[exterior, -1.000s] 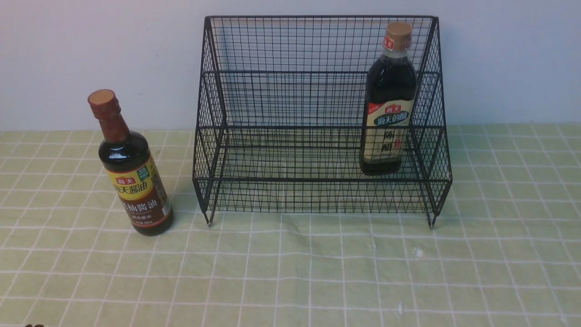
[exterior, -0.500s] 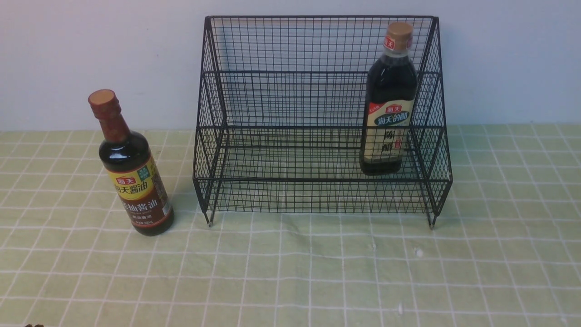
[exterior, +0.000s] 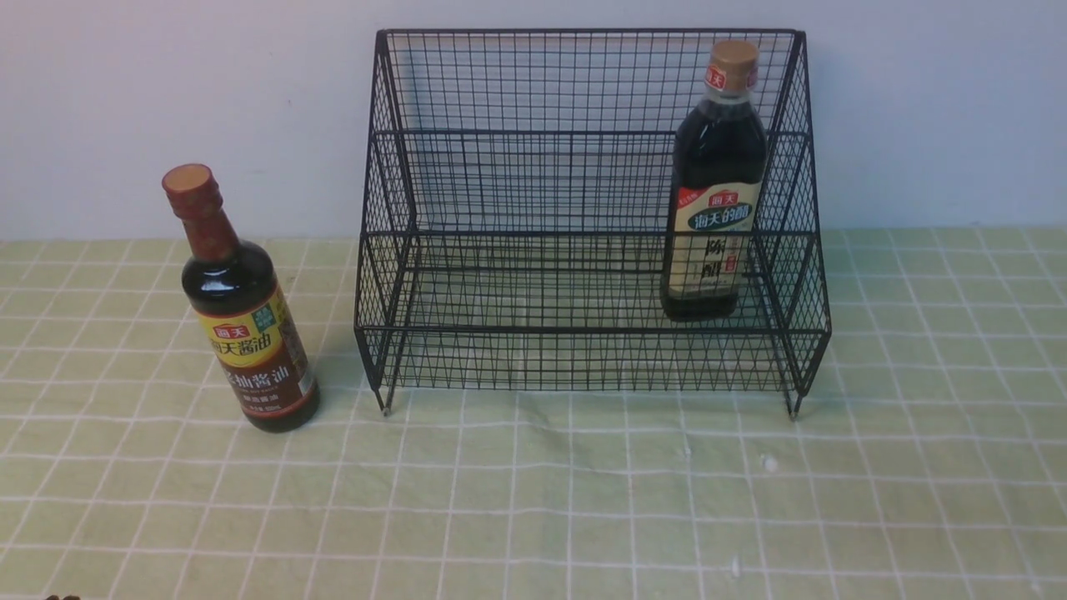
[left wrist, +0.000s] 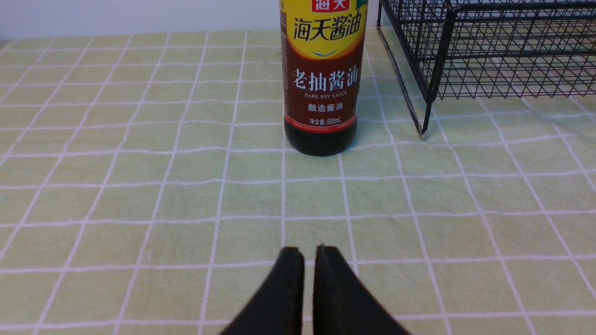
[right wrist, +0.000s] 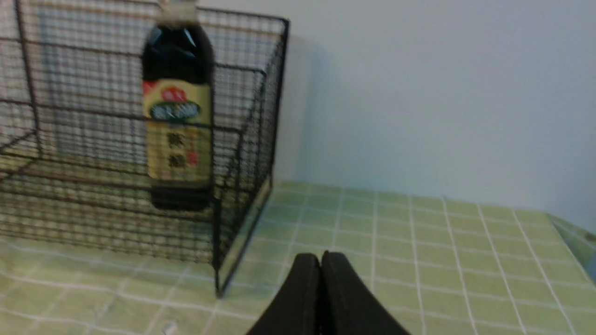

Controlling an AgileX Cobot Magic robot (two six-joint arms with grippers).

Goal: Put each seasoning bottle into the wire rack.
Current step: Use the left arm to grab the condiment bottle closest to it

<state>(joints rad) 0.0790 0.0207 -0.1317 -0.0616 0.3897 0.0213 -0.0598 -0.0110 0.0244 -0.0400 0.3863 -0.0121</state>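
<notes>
"How were the jaws?"

"The black left gripper (left wrist: 309, 253) had its tips together, nothing between them; the black right gripper (right wrist: 321, 260) was closed and bare too."

"And the job?"

"Half done, I'd judge. The wide dark bottle with the tan cap (exterior: 720, 167) stood inside the black wire-mesh rack (exterior: 583, 331), at its right end. The slim dark bottle with the red-brown cap (exterior: 250, 333) stood on the cloth, left of the rack, left to do."

"The arms?"

"Both held back on the near side, the left wrist facing the slim bottle."

"DARK SOY SAUCE", "500mL" on slim bottle (left wrist: 321, 93)
</notes>
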